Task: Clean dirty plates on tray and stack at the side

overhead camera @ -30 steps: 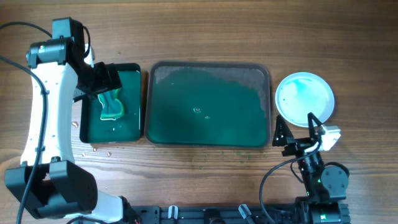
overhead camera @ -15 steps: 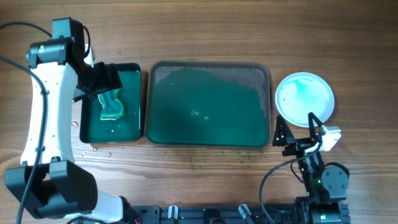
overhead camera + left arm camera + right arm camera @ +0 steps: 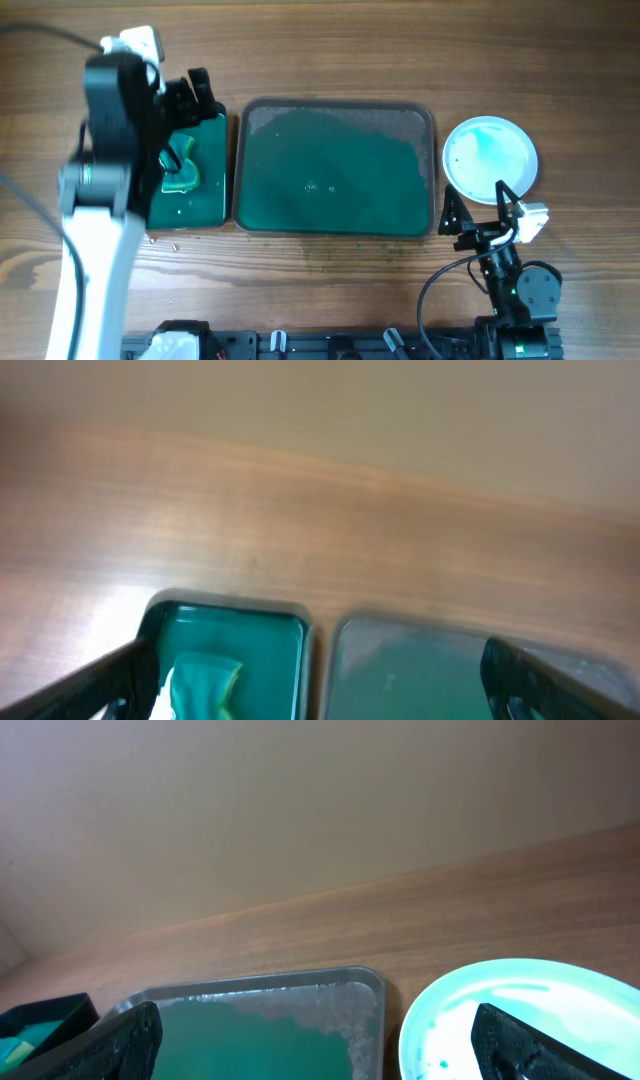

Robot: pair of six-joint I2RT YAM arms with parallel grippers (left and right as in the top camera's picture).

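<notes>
Left fingers (image 3: 110, 685) gape empty over the soft sponge (image 3: 182, 178); right fingers (image 3: 530, 1040), spread and empty, hang at 6 o'clock of the glossy round plate (image 3: 490, 155). It sits at 3 o'clock of the flat, wet tray (image 3: 335, 102), which holds none, so stacking looks done. Next probably means retracting the left.

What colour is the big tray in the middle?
The tray is dark green with a dark rim and greyish film top right; best seen overhead.

A brown wooden bench (image 3: 330, 50) with a visible grain ends at a plain, pale beige wall (image 3: 300, 800), under soft, even light.
</notes>
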